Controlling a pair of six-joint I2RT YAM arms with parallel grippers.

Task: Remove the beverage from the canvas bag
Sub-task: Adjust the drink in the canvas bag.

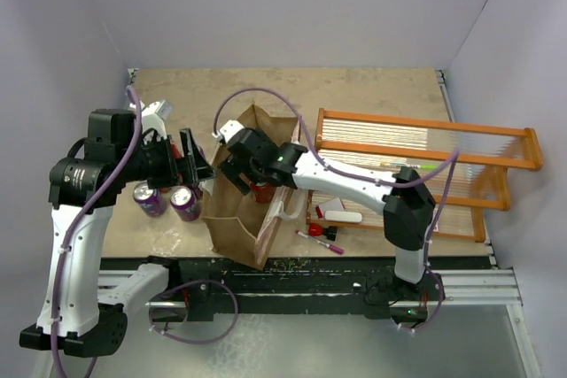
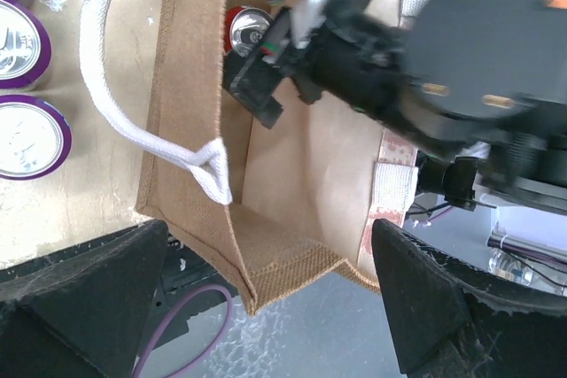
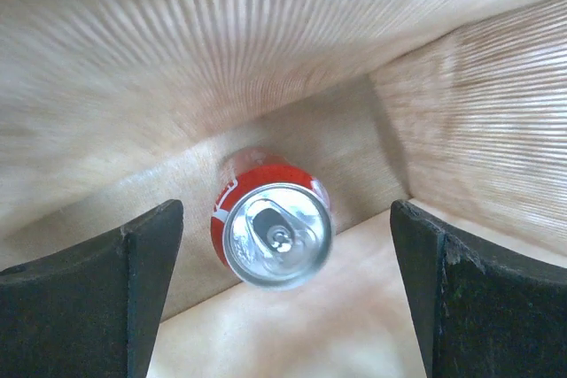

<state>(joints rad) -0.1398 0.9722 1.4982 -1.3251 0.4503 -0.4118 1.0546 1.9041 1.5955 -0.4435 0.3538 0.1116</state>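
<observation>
Hanging inside the open mouth of the canvas bag [image 1: 232,219], the right gripper [image 3: 285,210] holds its two dark fingers [image 3: 133,289] spread wide, one on each side of a red can [image 3: 275,227], with clear space between them and the can, so the claw has hold of nothing. The red can stands top up on the bag's floor near a corner, its silver lid and pull tab facing the wrist camera. A sliver of white marking on its red side is too blurred to read. The tan bag stands upright on the table [image 1: 372,86] between the two arms, a white loop handle [image 2: 115,104] draped over its left wall. The left gripper [image 1: 190,161] sits just beside that wall. Its jaws are wide apart and empty, and the bag's near corner shows between them in the left wrist view. Purple cans [image 1: 186,204] with plain silver lids stand on the table to the left of the bag. An orange wooden rack [image 1: 425,121] lies to the right of the bag, with a pink marker [image 1: 321,243] near its front edge.
</observation>
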